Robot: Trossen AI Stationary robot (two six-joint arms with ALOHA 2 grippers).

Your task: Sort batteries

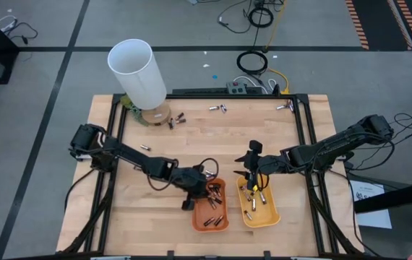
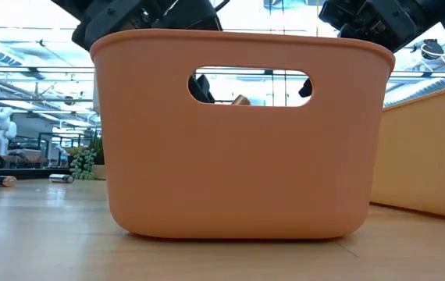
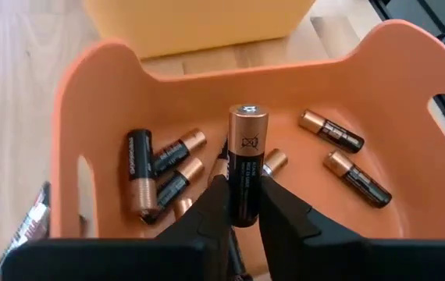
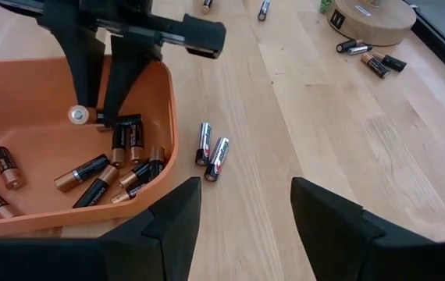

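My left gripper [image 1: 207, 189] reaches into the orange tray [image 1: 220, 220], shut on a dark battery with a coppery end [image 3: 247, 152]. Several more dark batteries [image 3: 168, 168] lie flat on that tray's floor. My right gripper [image 1: 248, 179] hangs open over the yellow tray [image 1: 264, 215], which holds silvery batteries [image 1: 253, 198]; there is nothing between its fingers [image 4: 242, 226]. In the right wrist view the left gripper's fingers [image 4: 90, 78] stand in the orange tray [image 4: 160, 101]. Two silvery batteries [image 4: 211, 152] lie on the wood just outside it. My left gripper pinches the battery's dark lower body [image 3: 242, 199] between its two fingers. The battery lies across the fingers, its coppery end [image 3: 248, 125] tipped toward the wrist camera. The fingers slant down from the table's left side. The battery is clear of the batteries on the tray's floor.
A tall white tube [image 1: 137, 72] stands on a round wooden base at the far left. Loose batteries lie by it [image 1: 176, 120], along the far edge [image 1: 218, 108] [image 1: 285, 106] and at the left [image 1: 144, 147]. The two trays stand side by side near the front edge.
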